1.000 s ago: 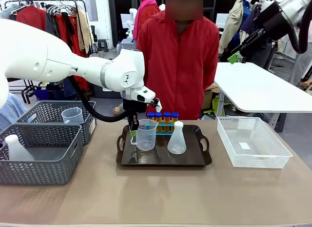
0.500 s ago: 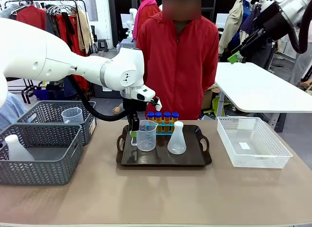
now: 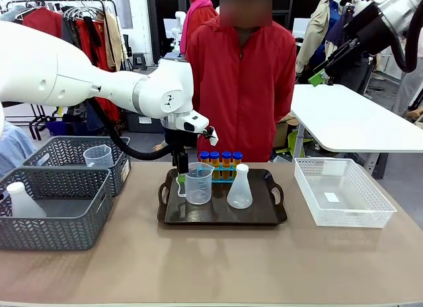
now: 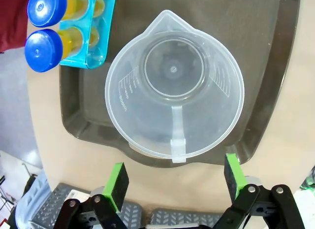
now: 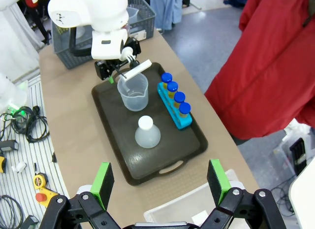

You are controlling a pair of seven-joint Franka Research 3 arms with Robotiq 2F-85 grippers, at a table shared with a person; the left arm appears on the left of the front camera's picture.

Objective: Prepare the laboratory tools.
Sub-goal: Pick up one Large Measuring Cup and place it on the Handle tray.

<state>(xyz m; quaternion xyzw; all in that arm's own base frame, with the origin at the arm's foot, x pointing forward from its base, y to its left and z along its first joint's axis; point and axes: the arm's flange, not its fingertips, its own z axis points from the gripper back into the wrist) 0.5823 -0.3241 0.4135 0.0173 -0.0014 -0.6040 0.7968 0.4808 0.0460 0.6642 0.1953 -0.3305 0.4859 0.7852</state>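
Note:
The clear beaker [image 3: 198, 183] stands upright on the dark tray [image 3: 221, 216], left of the white conical flask [image 3: 239, 188]. Behind them, orange tubes with blue caps [image 3: 220, 158] sit in the blue rack [image 3: 225, 175]. My left gripper [image 3: 179, 177] hangs open just above the beaker's handle; in the left wrist view its green pads [image 4: 117, 179] stand either side of the handle [image 4: 178, 140], apart from it. The beaker [image 4: 174, 88] is empty. My right gripper [image 5: 161, 179] is open, high up to the right of the tray [image 5: 118, 150], looking down on beaker [image 5: 133, 91], flask [image 5: 147, 133] and rack [image 5: 174, 108].
Two grey baskets at the left hold another beaker [image 3: 98, 155] and another flask [image 3: 22, 200]. A white basket [image 3: 342, 191] stands right of the tray. A person in a red jacket [image 3: 241, 82] stands at the far side. The table's front is bare.
My left gripper has opened and let go of the beaker's handle, and the arm has risen slightly. The beaker stays on the tray.

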